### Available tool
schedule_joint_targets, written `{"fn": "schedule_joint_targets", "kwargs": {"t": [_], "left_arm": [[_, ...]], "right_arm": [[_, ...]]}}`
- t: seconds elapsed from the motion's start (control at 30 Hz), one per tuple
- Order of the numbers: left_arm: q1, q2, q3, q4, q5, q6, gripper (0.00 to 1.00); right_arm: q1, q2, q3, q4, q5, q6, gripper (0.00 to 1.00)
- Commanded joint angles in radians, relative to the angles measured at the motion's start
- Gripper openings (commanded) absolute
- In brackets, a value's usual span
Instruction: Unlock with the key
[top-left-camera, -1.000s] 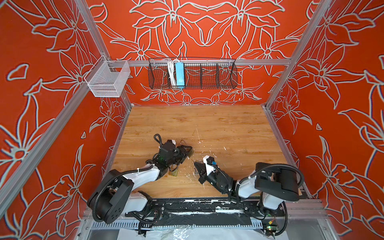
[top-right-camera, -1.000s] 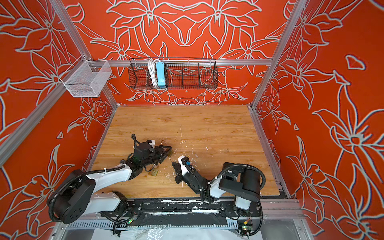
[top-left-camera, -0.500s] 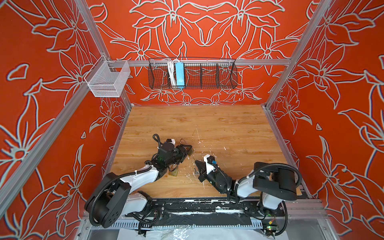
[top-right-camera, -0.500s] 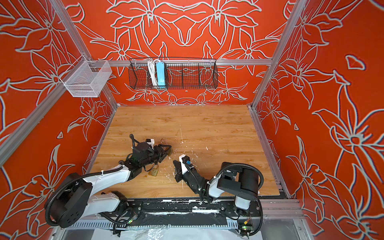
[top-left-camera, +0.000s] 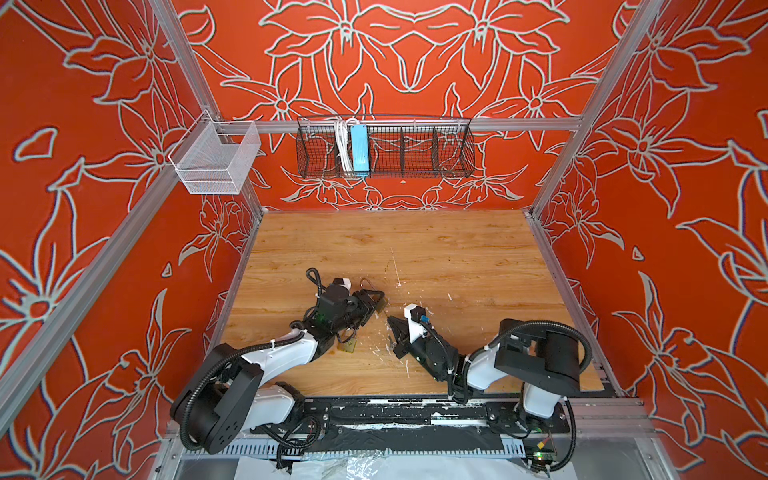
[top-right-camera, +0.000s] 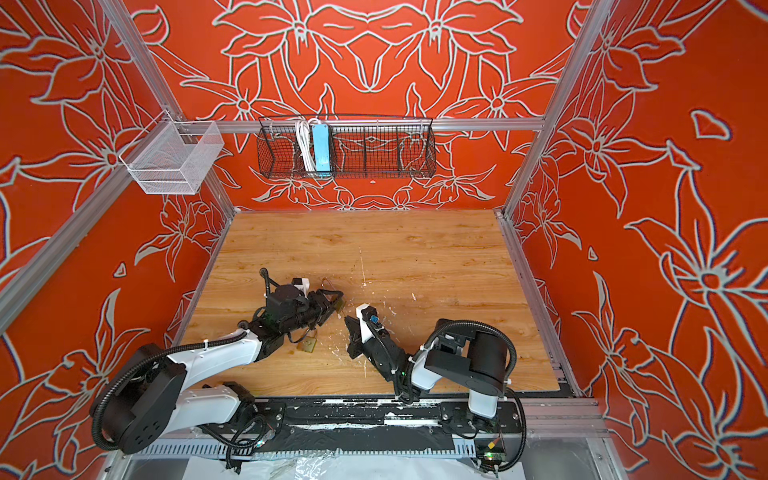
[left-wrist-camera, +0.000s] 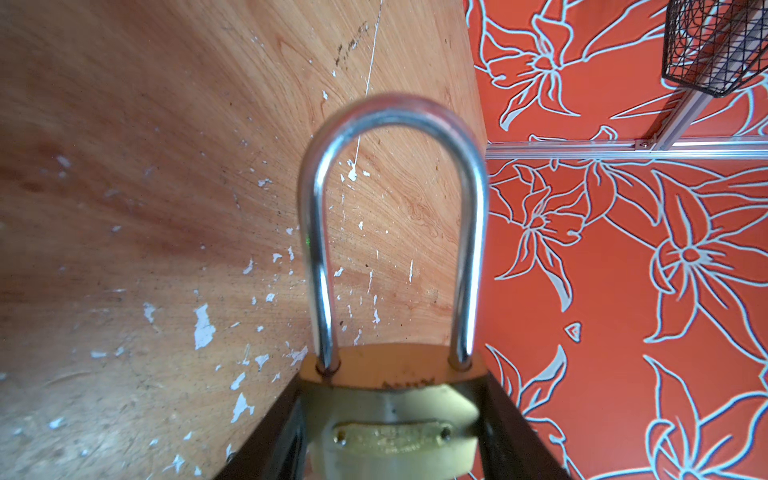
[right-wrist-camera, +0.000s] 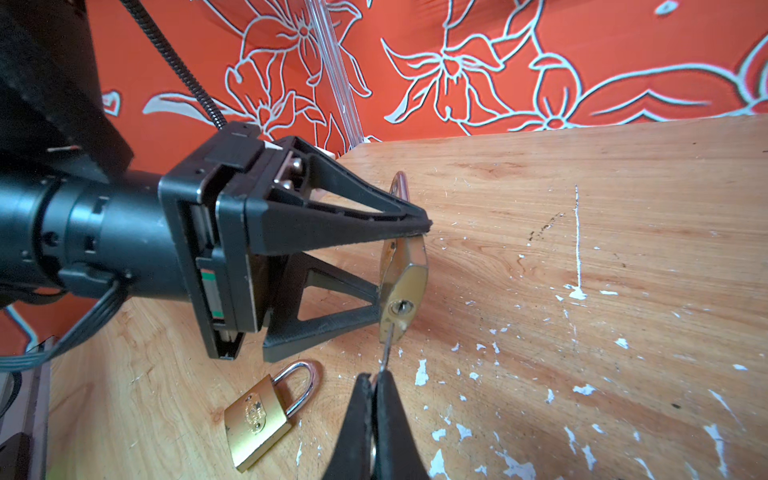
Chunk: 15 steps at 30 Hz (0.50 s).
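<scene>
Right gripper (right-wrist-camera: 376, 379): jaws pressed together on the key (right-wrist-camera: 387, 350), blade projecting forward, bow hidden between the pads. In both top views it sits just off the centre of the table (top-left-camera: 478, 249), toward 6 o'clock.

Left gripper (right-wrist-camera: 400, 262): clamped across the brass body of the held padlock (right-wrist-camera: 405, 286), apparently clear of the wood. Shackle (left-wrist-camera: 392, 124) closed, both legs seated.

Keyhole (right-wrist-camera: 401, 307): faces the key. The blade tip lies just beneath it; whether it touches the body's edge cannot be told. Not inserted. In a top view the key approaches from 5 o'clock of the held padlock.

Spare padlock (right-wrist-camera: 257, 415): flat on the table, at 7 o'clock from the held padlock in both top views.

Step in hand, by judgement: aligning key to keyway, insertion pending.

Next move calls for: a small shift of the tip up to the slot, blade matched to the slot's line, a straight push, then a turn while the left grip resists the twist.
</scene>
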Motion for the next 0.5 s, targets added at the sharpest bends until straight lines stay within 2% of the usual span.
{"fn": "schedule_joint_targets", "kwargs": {"t": [0.0,0.47], "left_arm": [[0.005,-0.006,0.016,0.08,0.012,0.01,0.0],[0.005,-0.016,0.02,0.048,-0.019,0.039,0.0]], "right_arm": [[-0.008,0.015,0.024,0.021,-0.007,0.02,0.0],[-0.007,-0.019,-0.055,0.023,-0.029,0.077,0.0]]}}
